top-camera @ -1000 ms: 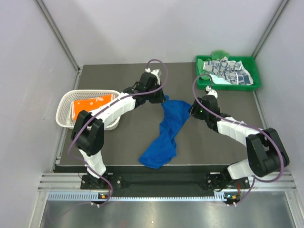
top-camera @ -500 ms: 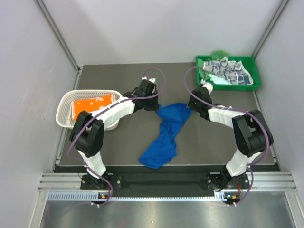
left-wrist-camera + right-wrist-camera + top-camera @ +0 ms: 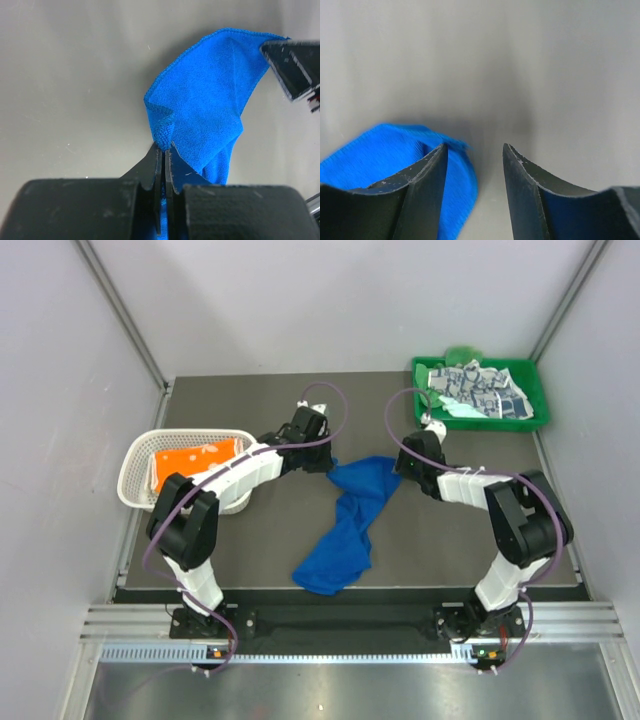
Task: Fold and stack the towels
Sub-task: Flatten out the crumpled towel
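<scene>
Royal blue soft square towel (image 3: 350,515) mid-desk (image 3: 250,540), long axis running far-to-near edge. Left gripper (image 3: 163,149) clamped on far corner. Right gripper (image 3: 474,147) spread, empty; other far corner beside one finger, not between. We judge small sideways shift needed.

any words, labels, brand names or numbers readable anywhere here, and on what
No readable text in any view.
The blue towel, patterned towel, green tray and white basket show no legible words, logos or numbers; the pattern is only a print.
</scene>
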### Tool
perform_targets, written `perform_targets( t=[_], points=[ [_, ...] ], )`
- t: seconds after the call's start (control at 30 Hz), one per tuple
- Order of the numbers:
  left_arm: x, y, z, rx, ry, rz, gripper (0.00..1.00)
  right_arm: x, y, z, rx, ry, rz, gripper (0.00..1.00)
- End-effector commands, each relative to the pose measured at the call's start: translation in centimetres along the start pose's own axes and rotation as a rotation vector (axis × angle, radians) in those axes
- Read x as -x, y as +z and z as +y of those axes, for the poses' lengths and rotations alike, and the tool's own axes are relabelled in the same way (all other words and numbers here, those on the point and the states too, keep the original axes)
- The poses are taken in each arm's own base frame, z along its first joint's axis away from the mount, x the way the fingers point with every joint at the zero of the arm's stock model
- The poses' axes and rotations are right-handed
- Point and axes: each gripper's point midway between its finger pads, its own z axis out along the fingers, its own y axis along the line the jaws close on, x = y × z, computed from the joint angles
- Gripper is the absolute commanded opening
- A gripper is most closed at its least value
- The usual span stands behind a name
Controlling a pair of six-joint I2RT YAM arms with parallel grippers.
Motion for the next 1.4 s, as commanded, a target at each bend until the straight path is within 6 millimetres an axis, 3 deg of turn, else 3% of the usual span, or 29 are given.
perform_targets(
  t=[0.0, 0.2, 0.33, 0.43, 0.6, 0.7, 0.8, 0.83, 0.9, 0.93, 1.0, 1.03, 1.1, 1.13, 1.2, 1.23, 1.3, 1.37],
  points=[
    [1.6, -1.0, -0.8, -0.034, 0.009, -0.052, 0.0, 2.5, -1.3, 1.6, 0.08, 0.032, -0.09, 0.48],
    [1.5, -0.7, -0.8, -0.034, 0.003, -0.047, 0.0, 2.0, -0.4, 2.2, 0.113, 0.023, -0.086, 0.47],
    [1.4, -0.5, -0.7, -0.031, 0.001, -0.043, 0.0, 1.7, 0.3, 3.1, 0.158, 0.023, -0.081, 0.4],
    [1.5, -0.4, -0.5, -0.025, -0.001, -0.043, 0.0, 2.1, 0.6, 3.7, 0.181, 0.027, -0.093, 0.32],
    [1.8, -0.6, -0.2, -0.016, -0.006, -0.051, 0.0, 2.8, 0.4, 4.4, 0.207, 0.02, -0.093, 0.02],
    [2.3, -1.1, -0.3, -0.014, 0.002, -0.062, 0.0, 4.2, -0.8, 4.7, 0.206, 0.01, -0.12, 0.0],
    [3.3, -2.6, -0.5, -0.005, 0.023, -0.087, 0.0, 6.5, -3.1, 4.7, 0.198, 0.0, -0.165, 0.0],
    [3.9, -3.6, -0.7, -0.007, 0.038, -0.11, 0.0, 8.3, -4.7, 5.3, 0.214, 0.001, -0.208, 0.0],
    [4.8, -5.2, -1.0, -0.004, 0.054, -0.138, 0.0, 9.5, -6.4, 5.3, 0.213, -0.023, -0.226, 0.0],
    [5.5, -6.7, -1.6, -0.02, 0.073, -0.165, 0.0, 11.6, -8.5, 6.1, 0.239, -0.022, -0.278, 0.0],
    [6.3, -8.5, -2.1, -0.032, 0.094, -0.189, 0.0, 12.9, -10.7, 6.3, 0.245, -0.054, -0.305, 0.0],
    [7.1, -10.5, -2.7, -0.045, 0.116, -0.218, 0.0, 15.1, -13.2, 7.0, 0.274, -0.05, -0.364, 0.0],
    [8.0, -12.8, -3.4, -0.063, 0.139, -0.256, 0.0, 16.8, -16.0, 7.5, 0.295, -0.079, -0.407, 0.0],
    [9.0, -15.4, -4.1, -0.084, 0.166, -0.305, 0.0, 18.2, -18.5, 7.8, 0.32, -0.076, -0.458, 0.0],
    [9.8, -18.0, -5.1, -0.12, 0.196, -0.355, 0.0, 19.7, -21.4, 8.4, 0.362, -0.099, -0.512, 0.0],
    [10.7, -21.1, -6.0, -0.16, 0.222, -0.417, 0.0, 21.0, -24.2, 8.5, 0.387, -0.1, -0.559, 0.0],
    [11.5, -24.2, -7.2, -0.213, 0.258, -0.48, 0.0, 22.6, -27.8, 9.1, 0.436, -0.12, -0.621, 0.0],
    [12.6, -28.9, -8.8, -0.283, 0.302, -0.578, 0.0, 23.9, -31.6, 9.2, 0.481, -0.13, -0.689, 0.0]
  ],
)
